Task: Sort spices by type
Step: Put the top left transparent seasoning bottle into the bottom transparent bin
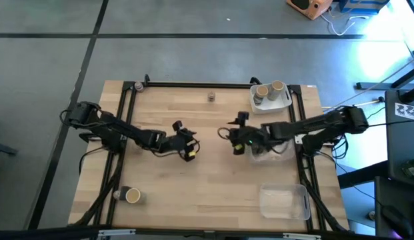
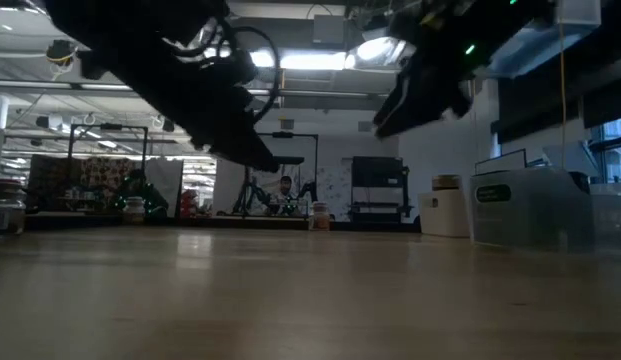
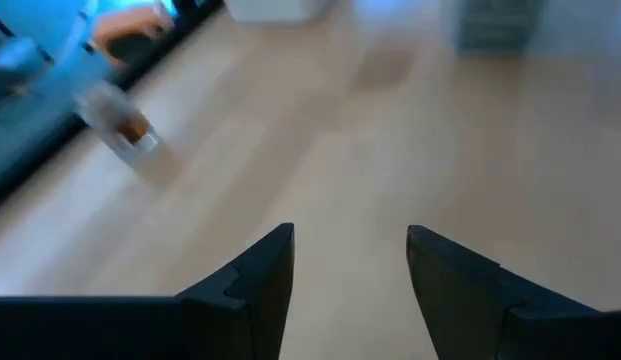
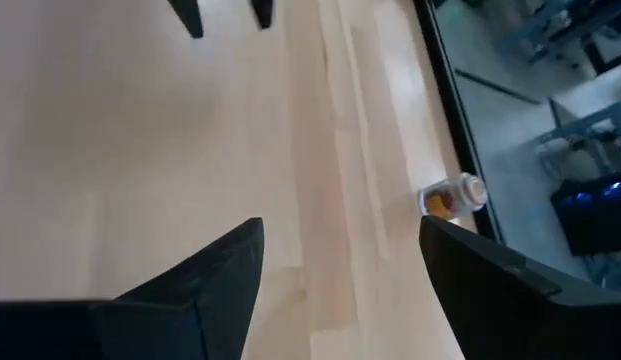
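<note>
Fingers first: both my pairs stand spread with nothing between them. Those of my left gripper hang over the middle of the wooden surface, and in the left wrist view the two dark fingers show only bare wood in the gap. My right gripper faces it from the other side, near the centre as well, its fingers likewise parted over bare wood.

One small clear spice jar with something orange inside stands near the far edge of the surface, well apart from both pairs of fingers and roughly between them. It shows blurred in the left wrist view, so I cannot say for sure whether it lies tipped or upright there; in the low view it stands upright beside the black frame rail.

Two tan-topped jars sit in a white tray at the far right corner, behind my right arm. Another tan-topped jar stands near the front left corner, well to the left of my left fingers. A clear plastic tray rests at the front right.
</note>
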